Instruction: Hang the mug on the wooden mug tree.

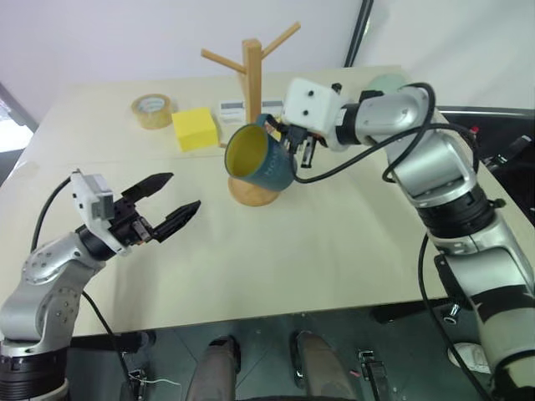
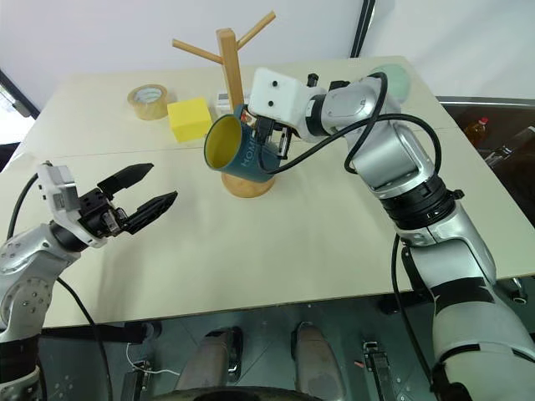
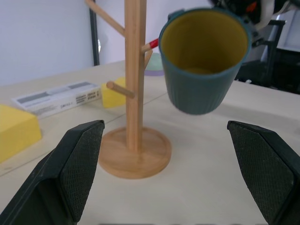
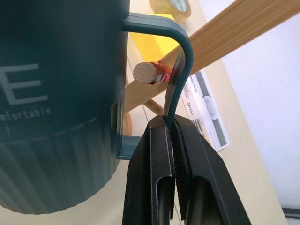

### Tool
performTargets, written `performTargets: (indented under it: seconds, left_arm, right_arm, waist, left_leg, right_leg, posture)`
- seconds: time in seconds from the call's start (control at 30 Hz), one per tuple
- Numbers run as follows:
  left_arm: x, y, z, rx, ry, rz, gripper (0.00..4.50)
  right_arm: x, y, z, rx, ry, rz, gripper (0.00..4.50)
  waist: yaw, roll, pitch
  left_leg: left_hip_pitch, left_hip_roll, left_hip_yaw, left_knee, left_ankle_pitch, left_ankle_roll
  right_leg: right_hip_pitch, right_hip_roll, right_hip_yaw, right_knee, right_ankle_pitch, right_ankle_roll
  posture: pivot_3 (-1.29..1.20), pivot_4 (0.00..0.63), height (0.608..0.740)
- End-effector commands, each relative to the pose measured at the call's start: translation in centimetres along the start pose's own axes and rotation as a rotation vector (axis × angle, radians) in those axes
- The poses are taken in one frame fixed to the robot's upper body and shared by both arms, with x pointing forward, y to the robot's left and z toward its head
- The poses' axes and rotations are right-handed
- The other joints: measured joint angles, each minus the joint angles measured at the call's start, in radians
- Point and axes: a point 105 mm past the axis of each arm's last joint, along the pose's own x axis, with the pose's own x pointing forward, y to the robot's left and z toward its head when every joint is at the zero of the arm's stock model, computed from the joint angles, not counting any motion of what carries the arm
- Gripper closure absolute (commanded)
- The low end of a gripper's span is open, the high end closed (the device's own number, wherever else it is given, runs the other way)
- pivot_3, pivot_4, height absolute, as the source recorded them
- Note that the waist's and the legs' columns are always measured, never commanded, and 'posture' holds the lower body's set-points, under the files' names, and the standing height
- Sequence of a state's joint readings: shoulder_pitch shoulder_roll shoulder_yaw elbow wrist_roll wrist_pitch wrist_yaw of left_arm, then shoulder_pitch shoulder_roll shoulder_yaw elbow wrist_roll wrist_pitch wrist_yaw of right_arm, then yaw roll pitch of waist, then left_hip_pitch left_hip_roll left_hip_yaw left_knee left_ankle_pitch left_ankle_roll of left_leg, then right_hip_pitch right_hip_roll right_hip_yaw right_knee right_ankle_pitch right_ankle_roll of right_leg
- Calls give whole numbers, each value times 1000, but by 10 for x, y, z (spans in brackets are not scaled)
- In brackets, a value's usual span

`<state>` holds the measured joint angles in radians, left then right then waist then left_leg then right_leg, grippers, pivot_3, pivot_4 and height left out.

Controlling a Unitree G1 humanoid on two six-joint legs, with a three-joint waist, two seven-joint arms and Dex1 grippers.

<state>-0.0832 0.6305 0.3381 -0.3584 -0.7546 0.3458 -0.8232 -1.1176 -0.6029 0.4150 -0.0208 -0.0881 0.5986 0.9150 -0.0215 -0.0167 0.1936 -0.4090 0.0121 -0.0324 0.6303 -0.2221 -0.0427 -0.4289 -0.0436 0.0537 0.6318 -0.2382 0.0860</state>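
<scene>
The dark teal mug [image 1: 259,160] with a yellow inside hangs tilted in the air, its mouth toward my left side, right in front of the wooden mug tree [image 1: 252,73]. My right gripper [image 4: 173,126] is shut on the mug's thin loop handle [image 4: 181,70]. In the right wrist view a peg end with a red mark [image 4: 151,73] shows inside the handle's loop. My left gripper [image 1: 184,190] floats open and empty above the table, well to the left of the mug, pointing at the tree's round base [image 3: 136,154].
Behind the tree lie a roll of tape [image 1: 152,110], a yellow block [image 1: 194,128] and a flat white box [image 1: 236,109]. A pale green bowl [image 1: 386,83] sits at the far right behind my right arm. The table's front edge [image 1: 251,316] runs close below.
</scene>
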Motion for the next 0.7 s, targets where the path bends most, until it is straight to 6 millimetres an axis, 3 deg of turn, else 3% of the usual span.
performTargets:
  seconds: [0.03,0.07,0.17,0.33,0.6,0.7]
  left_arm:
    - [1,-2,18,53,-32,-20,0]
    - [2,-3,19,52,-31,-23,0]
    - [2,-3,19,54,-28,-25,0]
    - [2,-3,19,55,-22,-25,0]
    - [0,-3,19,59,-17,-7,0]
    - [-3,3,10,42,15,42,0]
  right_arm:
    - [-4,-9,10,-28,-30,-40,4434]
    - [-3,-8,10,-27,-31,-38,4434]
    - [-2,-9,9,-27,-33,-44,3465]
    - [-6,-13,9,-32,-42,-68,992]
    - [-52,-28,-13,50,-91,-172,992]
    - [-72,-18,-33,165,-176,-227,992]
  waist:
    - [0,0,0]
    - [0,0,0]
    - [-1,0,0]
    - [-1,0,0]
    - [7,-1,0]
    - [5,-2,-1]
  left_leg:
    - [0,0,0,0,0,0]
    - [0,0,0,0,0,0]
    - [0,0,0,0,0,0]
    - [0,0,0,0,0,0]
    - [0,-1,0,0,0,0]
    - [0,-1,0,0,0,0]
  right_leg:
    - [0,0,0,0,0,0]
    - [0,0,0,0,0,0]
    - [0,0,0,0,0,0]
    - [0,0,0,0,0,0]
    - [0,-1,0,-1,0,0]
    - [1,-1,0,-1,0,0]
  posture:
    - [0,150,740]
    - [0,150,740]
    - [0,150,740]
    - [0,150,740]
    - [0,150,740]
    - [0,150,740]
